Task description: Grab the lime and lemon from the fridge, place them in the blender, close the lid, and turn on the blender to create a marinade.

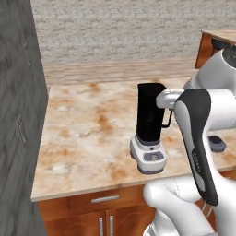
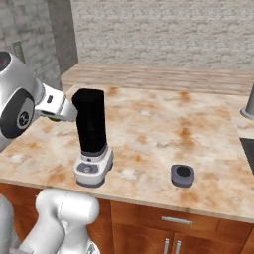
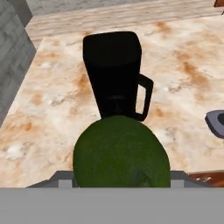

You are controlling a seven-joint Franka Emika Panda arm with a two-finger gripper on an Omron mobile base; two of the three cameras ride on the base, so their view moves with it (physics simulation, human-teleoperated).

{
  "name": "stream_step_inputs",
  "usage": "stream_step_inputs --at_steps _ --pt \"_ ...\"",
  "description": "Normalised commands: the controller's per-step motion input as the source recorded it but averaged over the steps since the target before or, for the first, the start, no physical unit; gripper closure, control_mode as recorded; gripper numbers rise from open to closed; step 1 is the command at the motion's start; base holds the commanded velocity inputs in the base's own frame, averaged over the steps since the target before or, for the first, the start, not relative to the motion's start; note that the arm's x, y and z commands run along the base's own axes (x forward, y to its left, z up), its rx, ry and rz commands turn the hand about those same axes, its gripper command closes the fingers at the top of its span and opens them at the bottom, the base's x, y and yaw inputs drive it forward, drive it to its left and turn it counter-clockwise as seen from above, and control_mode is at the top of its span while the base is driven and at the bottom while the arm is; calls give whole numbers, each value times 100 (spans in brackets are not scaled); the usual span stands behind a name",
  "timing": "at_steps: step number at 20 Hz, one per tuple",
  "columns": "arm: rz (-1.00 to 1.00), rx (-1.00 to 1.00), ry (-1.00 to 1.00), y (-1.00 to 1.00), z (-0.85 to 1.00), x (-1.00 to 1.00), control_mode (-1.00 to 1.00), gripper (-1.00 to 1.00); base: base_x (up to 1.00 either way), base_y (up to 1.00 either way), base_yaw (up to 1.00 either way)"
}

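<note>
My gripper [image 3: 121,177] is shut on the lime [image 3: 121,153], a dark green round fruit that bulks close in the hand view. Just beyond it stands the blender [image 3: 113,72], its black jar open at the top and its handle to the right. On the marble counter, the blender [image 1: 150,120] rests on a white-grey base with a round front button. My white hand reaches the jar's upper part from the front, left of the blender [image 2: 91,124] in the right base view. The dark grey lid [image 2: 182,175] lies flat on the counter to the right. Lemon and fridge are out of view.
The marble counter [image 1: 83,133] has a tall grey cabinet [image 1: 18,115] at its left end and a brick wall behind. A grey metal faucet [image 2: 248,106] stands at the far right. Wooden drawers and doors run under the front edge.
</note>
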Motion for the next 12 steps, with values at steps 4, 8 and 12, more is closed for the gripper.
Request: stream_step_inputs --at_steps 4,8,12 --pt "0 0 -17 -14 58 28 -100 100 0 0 0" --pt "0 0 -3 -6 23 56 -100 100 0 0 0" --pt "0 0 10 0 0 93 -100 100 0 0 0"
